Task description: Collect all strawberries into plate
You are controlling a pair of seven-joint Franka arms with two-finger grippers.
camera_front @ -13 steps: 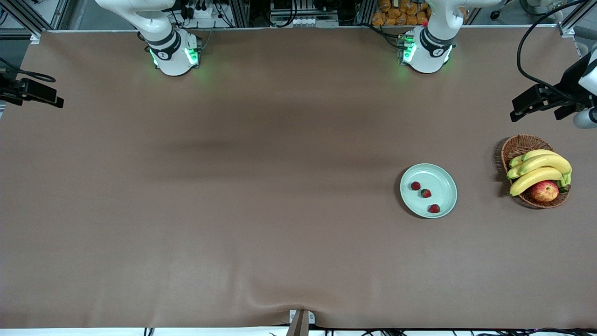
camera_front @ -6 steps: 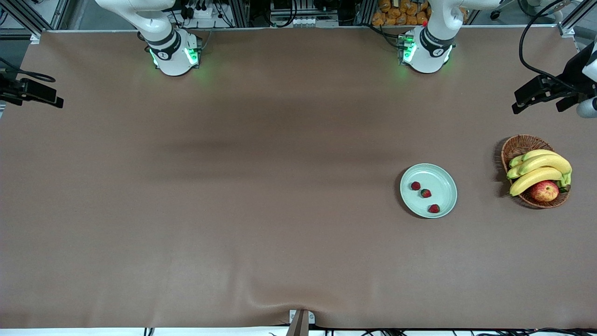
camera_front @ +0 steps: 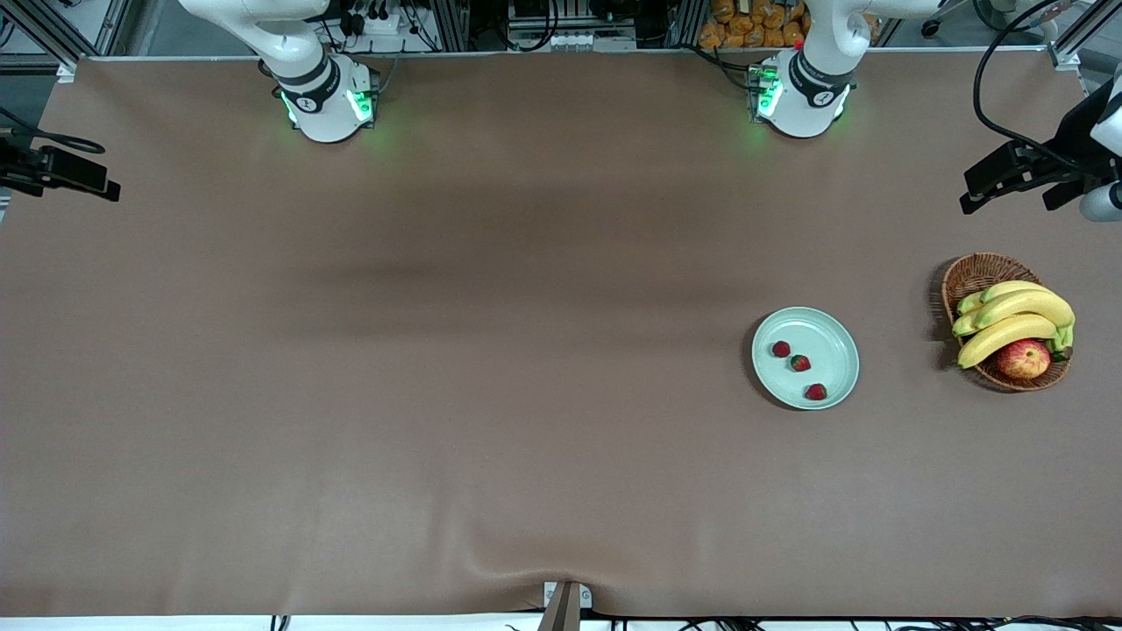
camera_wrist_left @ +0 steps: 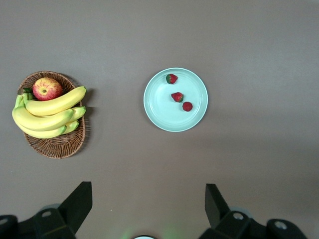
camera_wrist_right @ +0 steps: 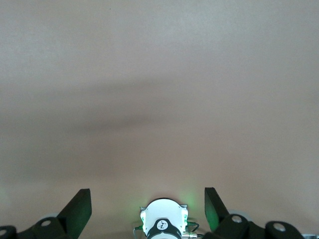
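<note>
Front view cuts off both claws for you. Left claw [camera_wrist_left: 146, 209] hangs released, high above the tabletop [camera_front: 438, 350]; under it the plate [camera_wrist_left: 162, 112] carries three strawberries [camera_wrist_left: 177, 96]. Right claw [camera_wrist_right: 146, 206], released, waits. Since earlier, the left arm moved level slightly.

Even, diffuse overhead light is falling on the brown table cover [camera_front: 491, 421], leaving no glare. Broad soft shadow bands are lying across its middle, and a dark crescent is hugging the wicker basket [camera_front: 973, 273] and the plate [camera_front: 837, 337]. Green lamps are glowing at both arm bases. The right wrist view is looking paler and washed out.
</note>
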